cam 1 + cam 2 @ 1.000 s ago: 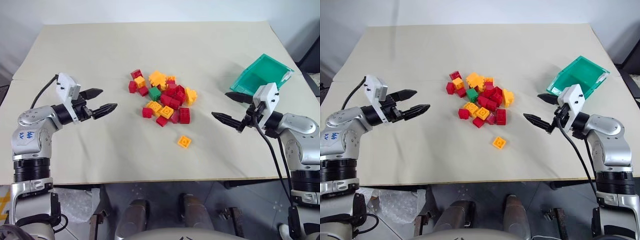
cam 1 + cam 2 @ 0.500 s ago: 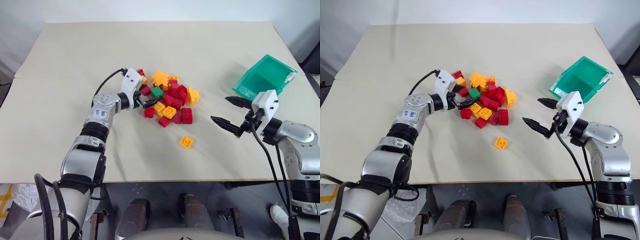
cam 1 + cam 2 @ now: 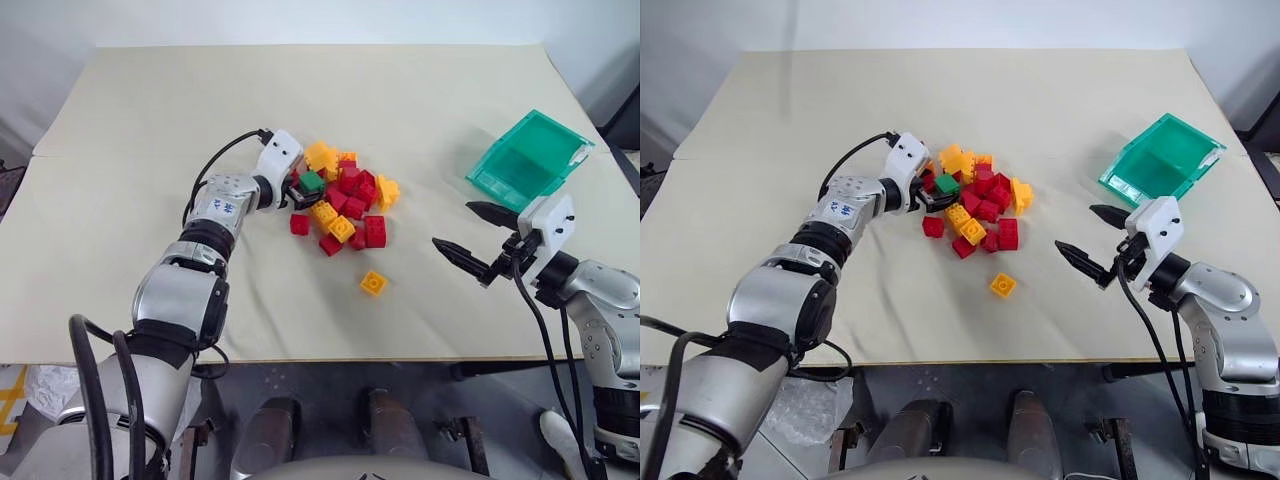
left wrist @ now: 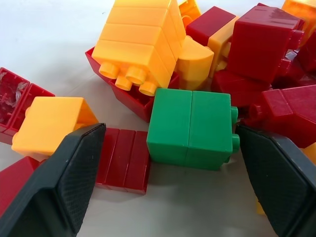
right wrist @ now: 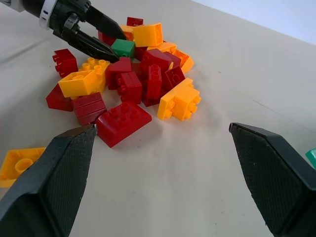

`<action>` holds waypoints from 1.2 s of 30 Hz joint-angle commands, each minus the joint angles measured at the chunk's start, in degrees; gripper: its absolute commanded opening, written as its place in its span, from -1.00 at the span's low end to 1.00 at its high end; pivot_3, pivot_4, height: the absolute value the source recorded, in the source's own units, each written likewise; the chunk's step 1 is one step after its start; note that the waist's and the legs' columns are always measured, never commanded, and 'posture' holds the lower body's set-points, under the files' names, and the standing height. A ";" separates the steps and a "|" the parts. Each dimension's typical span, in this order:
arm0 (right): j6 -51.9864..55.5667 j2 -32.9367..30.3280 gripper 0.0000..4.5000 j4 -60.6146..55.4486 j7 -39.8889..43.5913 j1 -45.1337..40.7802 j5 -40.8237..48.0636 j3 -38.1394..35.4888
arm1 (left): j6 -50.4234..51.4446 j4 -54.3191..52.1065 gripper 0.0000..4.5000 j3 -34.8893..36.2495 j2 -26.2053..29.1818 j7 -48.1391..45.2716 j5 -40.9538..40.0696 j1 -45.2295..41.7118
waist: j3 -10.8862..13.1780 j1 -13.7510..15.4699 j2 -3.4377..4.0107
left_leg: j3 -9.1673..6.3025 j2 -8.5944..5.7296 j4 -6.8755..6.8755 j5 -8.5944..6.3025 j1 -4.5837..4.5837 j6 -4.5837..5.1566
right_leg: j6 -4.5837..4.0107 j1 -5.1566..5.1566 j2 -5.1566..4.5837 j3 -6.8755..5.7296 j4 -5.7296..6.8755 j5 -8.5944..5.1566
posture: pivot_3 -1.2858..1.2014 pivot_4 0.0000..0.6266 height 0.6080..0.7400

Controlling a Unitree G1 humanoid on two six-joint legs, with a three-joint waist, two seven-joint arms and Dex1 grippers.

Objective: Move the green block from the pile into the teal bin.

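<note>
Green block (image 4: 190, 128) sits at the near-left edge of the pile (image 3: 340, 200), bracketed by your left pincer (image 3: 300, 188), whose fingers stand apart on either side, not yet gripping. You're at the grasp step: close squarely on it without catching the red brick (image 4: 123, 165) alongside, then lift and carry to the teal bin (image 3: 528, 160). Your right pincer (image 3: 478, 245) waits wide open over the tabletop (image 3: 150, 110)

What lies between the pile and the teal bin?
Bare table: no brick sits between the pile and the teal bin in the left eye view.
</note>
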 commanded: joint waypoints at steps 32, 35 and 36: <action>0.01 -11.55 1.00 4.05 5.11 1.28 0.77 -10.46 | -3.96 -33.96 -0.06 -9.16 -9.84 -32.49 -8.20 13.18 | 0.00 0.14 0.01 | 0.09 -0.05 0.13 -0.07 -0.09 0.14 | 0.17 0.06 -0.05 0.14 -0.21 0.09 | 0.03 -0.52 1.00; 1.29 -11.53 1.00 1.04 4.11 4.27 1.38 -13.02 | -6.79 -29.49 -0.06 -11.63 -12.44 -31.62 -6.17 12.45 | -0.02 0.00 0.04 | 0.14 -0.02 0.11 -0.07 -0.02 0.14 | 0.17 0.05 -0.01 0.27 -0.18 0.10 | 0.03 -0.52 1.00; 1.69 -11.41 1.00 0.13 3.78 5.06 1.55 -13.64 | -7.33 -28.17 -0.06 -12.13 -12.95 -31.37 -5.59 12.06 | -0.02 0.13 0.04 | 0.14 -0.02 0.10 -0.08 0.02 0.15 | 0.17 0.05 -0.02 0.31 -0.17 0.10 | 0.03 -0.52 1.00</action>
